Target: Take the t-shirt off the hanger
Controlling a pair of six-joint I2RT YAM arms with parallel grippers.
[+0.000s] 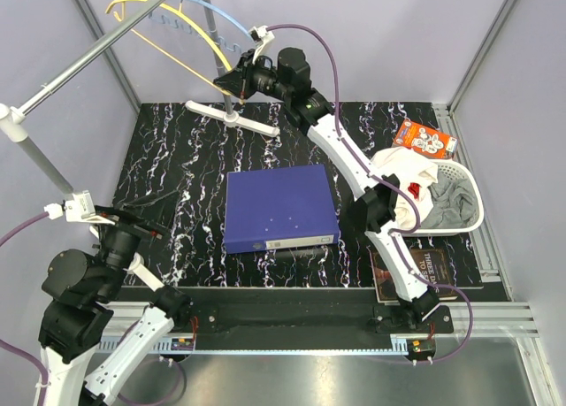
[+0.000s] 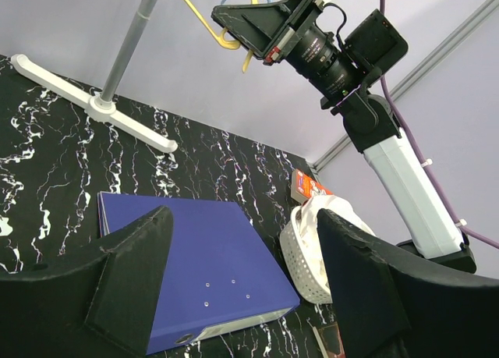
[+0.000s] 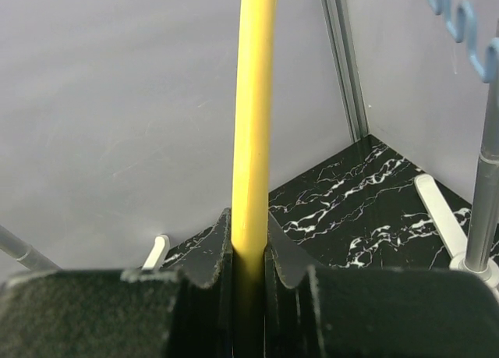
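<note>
The yellow hanger hangs from the rack's rail with no cloth on it. My right gripper is raised at the back and shut on its lower end; in the right wrist view the yellow rod runs up from between the jaws. A white t-shirt lies bunched in the white basket, draped over its rim. My left gripper is open and holds nothing, raised at the left.
A blue binder lies flat mid-table. The rack's rail crosses the top left and its foot stands at the back. A blue hanger hangs nearby. Grey cloth, an orange box and a dark book are on the right.
</note>
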